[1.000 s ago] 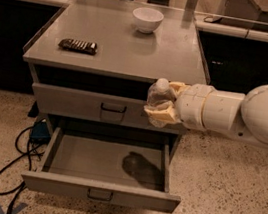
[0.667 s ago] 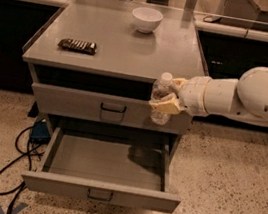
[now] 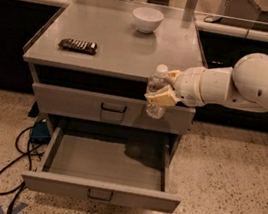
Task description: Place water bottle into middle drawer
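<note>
up a bit went the gripper (image 3: 160, 96), squeezing the water bottle (image 3: 156, 82) upright so it won't slip, above the open middle drawer (image 3: 60, 186).

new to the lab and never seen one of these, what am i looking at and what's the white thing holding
The white thing is a robot arm reaching in from the right. Its claw is shut on a clear water bottle, held cap-up in front of the closed upper drawer. Below it the middle drawer is pulled open. On the cabinet top sit a white bowl and a flat dark packet. One camera looks down at the cabinet from in front. At left, cables lie on the floor.
</note>
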Controlling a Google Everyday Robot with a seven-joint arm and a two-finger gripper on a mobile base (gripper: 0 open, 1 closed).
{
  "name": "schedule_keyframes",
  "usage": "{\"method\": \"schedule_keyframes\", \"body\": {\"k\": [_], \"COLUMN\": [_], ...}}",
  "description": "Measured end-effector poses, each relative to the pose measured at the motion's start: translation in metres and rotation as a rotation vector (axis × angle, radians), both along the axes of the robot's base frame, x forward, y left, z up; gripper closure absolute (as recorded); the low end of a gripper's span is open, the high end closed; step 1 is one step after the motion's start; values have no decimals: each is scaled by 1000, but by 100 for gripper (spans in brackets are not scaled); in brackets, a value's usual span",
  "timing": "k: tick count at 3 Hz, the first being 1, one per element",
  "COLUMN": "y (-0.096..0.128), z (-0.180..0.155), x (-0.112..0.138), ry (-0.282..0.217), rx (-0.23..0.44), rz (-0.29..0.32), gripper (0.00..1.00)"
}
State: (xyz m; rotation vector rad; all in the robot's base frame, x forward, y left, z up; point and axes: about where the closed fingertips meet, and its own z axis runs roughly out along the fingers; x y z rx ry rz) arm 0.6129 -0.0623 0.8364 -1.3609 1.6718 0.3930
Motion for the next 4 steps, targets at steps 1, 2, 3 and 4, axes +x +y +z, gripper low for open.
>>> {"method": "schedule_keyframes", "body": {"k": [1, 2, 3, 4], "y": [-1, 1, 14, 40], "z": [-20, -86, -172, -243], "x": [-6, -26, -59, -94], "ry": [57, 182, 307, 388], "rx": [-18, -4, 40, 85], "rz": [-6, -11, -20, -38], "gripper": [100, 100, 100, 100]}}
